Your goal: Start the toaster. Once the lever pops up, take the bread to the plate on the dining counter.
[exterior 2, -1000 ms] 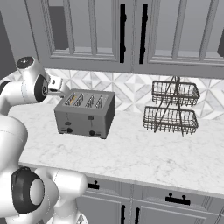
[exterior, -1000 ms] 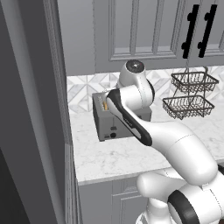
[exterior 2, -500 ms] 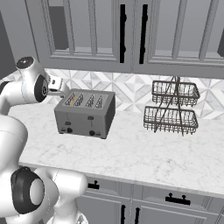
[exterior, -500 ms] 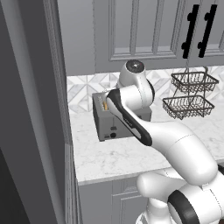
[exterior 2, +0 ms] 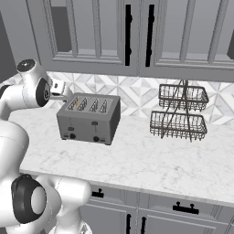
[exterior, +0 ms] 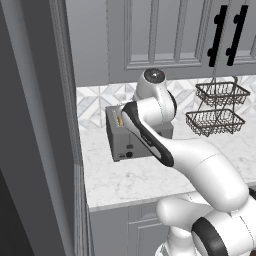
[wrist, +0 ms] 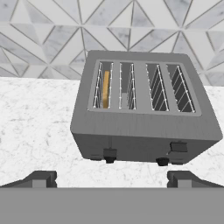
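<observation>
On the white marble table (exterior 2: 137, 160), boxy grey metal four-slot toaster (exterior 2: 89, 119) holds thin golden-tan bread slice (wrist: 105, 89) in its leftmost slot. Nothing changed since a second ago: jaws wide, hovering above, left lever pressed.

1. The toaster (exterior 2: 89, 119) stands on the marble surface (exterior 2: 137, 160), center-left of the right base view, with bare surface in front of it.
2. At right, well apart, a two-tier wire basket rack (exterior 2: 179, 112); open surface lies between.
3. Upper cabinets (exterior 2: 137, 32) overhang the back wall.
4. In the hand view, the spread claw (wrist: 111, 179) hangs above the toaster's front; nothing stands between them.
</observation>
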Robot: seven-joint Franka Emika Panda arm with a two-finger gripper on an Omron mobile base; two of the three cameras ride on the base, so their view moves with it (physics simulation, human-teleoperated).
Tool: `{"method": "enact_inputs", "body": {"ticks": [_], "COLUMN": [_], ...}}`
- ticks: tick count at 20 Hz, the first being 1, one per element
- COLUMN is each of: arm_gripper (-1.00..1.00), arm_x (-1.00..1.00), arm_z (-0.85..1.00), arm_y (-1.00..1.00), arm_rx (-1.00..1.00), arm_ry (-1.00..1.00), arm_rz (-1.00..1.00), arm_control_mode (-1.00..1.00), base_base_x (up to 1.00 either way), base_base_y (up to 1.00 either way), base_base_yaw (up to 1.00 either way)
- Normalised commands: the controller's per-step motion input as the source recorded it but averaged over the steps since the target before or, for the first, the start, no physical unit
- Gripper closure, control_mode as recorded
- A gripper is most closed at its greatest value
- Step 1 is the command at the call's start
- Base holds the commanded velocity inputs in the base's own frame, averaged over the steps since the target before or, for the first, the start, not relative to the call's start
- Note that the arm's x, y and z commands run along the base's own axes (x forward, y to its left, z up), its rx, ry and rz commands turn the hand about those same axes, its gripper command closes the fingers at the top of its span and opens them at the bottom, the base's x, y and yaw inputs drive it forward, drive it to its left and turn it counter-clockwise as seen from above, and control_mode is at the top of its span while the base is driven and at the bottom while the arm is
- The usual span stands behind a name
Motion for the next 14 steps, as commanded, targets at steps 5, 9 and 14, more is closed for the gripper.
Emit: {"method": "enact_inputs", "body": {"ticks": [5,9,14], "arm_gripper": [-1.0,-1.0,-1.0], "arm_x": [0.0,0.0,0.0], "arm_z": [0.0,0.0,0.0], "arm_y": [0.0,0.0,0.0], "arm_rx": [0.0,0.0,0.0], "arm_ry": [0.0,0.0,0.0], "arm_rz": [0.0,0.0,0.0], "arm_control_mode": [-1.0,-1.0,-1.0], "base_base_x": [0.0,0.0,0.0], "base_base_y": [0.0,0.0,0.0], "base_base_yaw": [0.0,0.0,0.0]}}
